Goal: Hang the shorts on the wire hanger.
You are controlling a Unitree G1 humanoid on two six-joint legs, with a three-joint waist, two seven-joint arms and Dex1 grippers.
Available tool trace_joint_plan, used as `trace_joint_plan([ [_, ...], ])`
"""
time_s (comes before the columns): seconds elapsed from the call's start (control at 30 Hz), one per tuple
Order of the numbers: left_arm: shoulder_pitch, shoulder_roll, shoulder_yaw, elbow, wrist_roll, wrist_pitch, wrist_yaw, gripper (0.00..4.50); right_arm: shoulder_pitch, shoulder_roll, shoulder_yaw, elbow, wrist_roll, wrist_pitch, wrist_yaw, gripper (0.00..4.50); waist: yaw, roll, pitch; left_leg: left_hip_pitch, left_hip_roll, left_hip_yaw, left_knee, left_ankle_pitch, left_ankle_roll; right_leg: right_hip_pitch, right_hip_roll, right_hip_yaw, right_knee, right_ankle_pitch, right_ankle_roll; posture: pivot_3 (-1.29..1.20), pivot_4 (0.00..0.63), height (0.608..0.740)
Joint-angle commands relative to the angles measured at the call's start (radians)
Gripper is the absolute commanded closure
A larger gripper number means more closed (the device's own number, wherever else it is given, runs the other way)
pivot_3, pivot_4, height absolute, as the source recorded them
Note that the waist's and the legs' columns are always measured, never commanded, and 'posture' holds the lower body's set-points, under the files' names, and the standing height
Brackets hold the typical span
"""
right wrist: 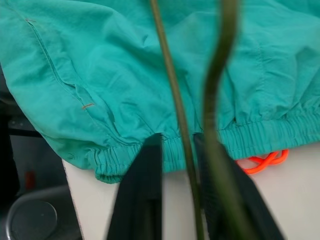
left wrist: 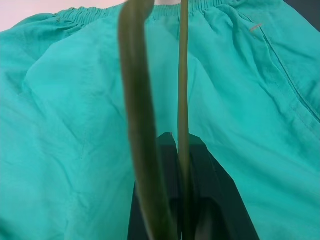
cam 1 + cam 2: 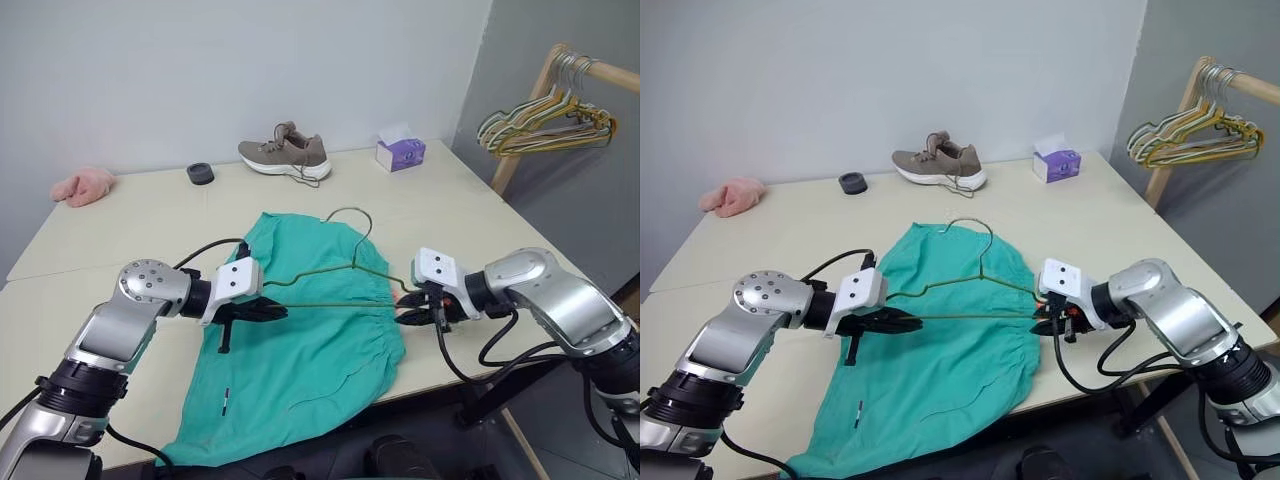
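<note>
Left pincer [image 3: 262, 309] clamped on the left end of the wire hanger [image 3: 335, 277], fingers together around the thin wire. Right pincer [image 3: 412, 308] closing on the hanger's right end, just beside the gathered waistband. Hanger held just above the shorts [image 3: 300, 360], hook pointing to the far side. Shorts spread flat on the near part of the table [image 3: 150, 215], one leg reaching the near edge. Farther back: a shoe [image 3: 285, 153], a tissue box [image 3: 400, 152], a pink cloth [image 3: 83, 185] at far left.
</note>
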State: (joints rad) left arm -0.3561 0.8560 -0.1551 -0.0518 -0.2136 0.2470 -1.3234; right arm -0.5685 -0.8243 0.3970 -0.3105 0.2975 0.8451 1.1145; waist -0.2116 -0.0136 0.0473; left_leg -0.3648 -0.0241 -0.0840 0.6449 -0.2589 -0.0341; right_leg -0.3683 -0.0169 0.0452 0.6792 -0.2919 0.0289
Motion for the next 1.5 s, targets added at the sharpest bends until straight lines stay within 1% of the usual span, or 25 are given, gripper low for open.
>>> trace_joint_plan([
  [0.03, -0.012, 0.010, 0.007, -0.023, 0.005, -0.020, 0.001, 4.50, -0.020, 0.001, -0.025, -0.028, 0.016, 0.023, 0.002, 4.48, 0.001, 0.000, 0.000, 0.000, 0.000, 0.000, 0.000, 0.000, 0.000, 0.000, 0.000, 0.000, 0.000, 0.000, 0.000, -0.22, 0.000, 0.740],
  [0.17, -0.026, -0.013, 0.023, -0.015, -0.034, 0.023, 0.009, 4.50, -0.006, -0.004, -0.038, -0.043, 0.026, 0.047, -0.001, 4.48, 0.001, 0.000, 0.000, 0.000, 0.000, 0.000, 0.000, 0.000, 0.000, 0.000, 0.000, 0.000, 0.000, 0.000, 0.000, -0.23, 0.000, 0.740],
  [0.3, -0.017, -0.032, 0.050, -0.003, -0.061, 0.050, 0.031, 3.48, 0.035, -0.018, -0.072, -0.077, 0.049, 0.077, -0.013, 4.50, 0.001, 0.000, 0.000, 0.000, 0.000, 0.000, 0.000, 0.000, 0.000, 0.000, 0.000, -0.001, 0.000, 0.000, 0.000, -0.23, 0.000, 0.740],
  [0.4, -0.013, -0.060, 0.095, 0.026, -0.096, 0.081, 0.077, 2.51, 0.084, -0.038, -0.111, -0.110, 0.075, 0.097, -0.027, 4.50, 0.004, -0.001, 0.000, 0.000, 0.000, 0.000, 0.000, 0.000, 0.000, 0.000, 0.000, 0.000, 0.000, 0.000, 0.000, -0.24, 0.000, 0.740],
  [0.53, -0.018, -0.065, 0.178, 0.058, -0.185, 0.208, 0.110, 2.51, 0.166, -0.063, -0.197, -0.147, 0.125, 0.145, -0.052, 4.50, 0.003, -0.001, 0.000, 0.000, 0.000, 0.000, 0.000, 0.000, 0.000, 0.000, 0.000, -0.001, 0.000, 0.000, 0.000, -0.25, 0.000, 0.740],
  [0.6, -0.022, -0.056, 0.202, 0.082, -0.198, 0.241, 0.122, 2.51, 0.207, -0.073, -0.240, -0.159, 0.147, 0.167, -0.068, 4.50, 0.001, -0.001, 0.000, 0.000, 0.000, 0.000, 0.000, 0.000, 0.000, 0.000, 0.000, -0.001, 0.000, 0.000, 0.000, -0.25, 0.000, 0.740],
  [0.77, -0.015, -0.031, 0.212, 0.150, -0.169, 0.230, 0.132, 2.51, 0.376, -0.088, -0.420, -0.189, 0.224, 0.255, -0.129, 4.50, -0.001, -0.001, 0.000, -0.001, 0.000, 0.000, 0.000, 0.000, 0.000, 0.000, 0.000, -0.001, 0.000, 0.000, 0.001, -0.28, 0.000, 0.740],
  [0.87, -0.007, -0.031, 0.199, 0.167, -0.146, 0.196, 0.139, 2.51, 0.451, -0.083, -0.520, -0.157, 0.239, 0.287, -0.173, 4.50, -0.003, -0.002, 0.000, -0.001, 0.000, 0.001, 0.000, 0.000, 0.000, 0.000, 0.000, 0.000, 0.000, 0.000, 0.001, -0.29, 0.000, 0.740],
  [0.97, -0.002, -0.038, 0.185, 0.182, -0.116, 0.151, 0.149, 1.97, 0.527, -0.091, -0.607, -0.099, 0.233, 0.291, -0.206, 4.50, -0.005, -0.002, 0.000, 0.000, 0.000, 0.002, 0.000, 0.000, 0.000, 0.000, 0.000, 0.000, 0.000, 0.000, 0.001, -0.30, 0.000, 0.740],
  [1.03, -0.002, -0.046, 0.176, 0.196, -0.082, 0.104, 0.166, 1.38, 0.566, -0.097, -0.637, -0.071, 0.230, 0.288, -0.223, 4.50, -0.007, -0.002, 0.000, 0.000, 0.000, 0.002, 0.000, 0.000, 0.000, 0.000, 0.000, 0.001, 0.000, 0.000, 0.001, -0.30, 0.000, 0.740],
  [1.17, -0.013, -0.061, 0.162, 0.204, -0.065, 0.082, 0.169, 0.16, 0.585, -0.098, -0.628, -0.012, 0.220, 0.295, -0.265, 4.50, -0.014, -0.002, 0.000, 0.000, 0.000, 0.003, 0.000, 0.000, 0.000, 0.000, 0.000, 0.001, 0.000, 0.000, 0.001, -0.30, 0.000, 0.740],
  [1.2, -0.013, -0.065, 0.159, 0.195, -0.065, 0.081, 0.169, 0.03, 0.586, -0.103, -0.608, -0.002, 0.214, 0.296, -0.270, 4.50, -0.015, -0.002, 0.000, 0.000, 0.000, 0.003, 0.000, 0.000, 0.000, 0.000, 0.001, 0.001, 0.000, 0.000, 0.001, -0.30, 0.000, 0.740],
  [1.3, -0.012, -0.072, 0.155, 0.180, -0.063, 0.083, 0.171, 0.03, 0.584, -0.119, -0.571, 0.008, 0.213, 0.297, -0.271, 4.50, -0.017, -0.002, 0.000, 0.000, 0.000, 0.003, -0.001, 0.000, 0.000, 0.000, 0.001, 0.001, 0.000, -0.001, 0.001, -0.29, 0.000, 0.740],
  [1.5, 0.007, -0.073, 0.160, 0.154, -0.064, 0.077, 0.184, 0.03, 0.530, -0.152, -0.485, -0.013, 0.238, 0.286, -0.216, 4.50, -0.016, -0.003, 0.000, 0.000, 0.000, 0.004, 0.000, 0.000, 0.000, 0.000, 0.001, 0.001, 0.000, -0.001, 0.001, -0.27, 0.000, 0.740],
])
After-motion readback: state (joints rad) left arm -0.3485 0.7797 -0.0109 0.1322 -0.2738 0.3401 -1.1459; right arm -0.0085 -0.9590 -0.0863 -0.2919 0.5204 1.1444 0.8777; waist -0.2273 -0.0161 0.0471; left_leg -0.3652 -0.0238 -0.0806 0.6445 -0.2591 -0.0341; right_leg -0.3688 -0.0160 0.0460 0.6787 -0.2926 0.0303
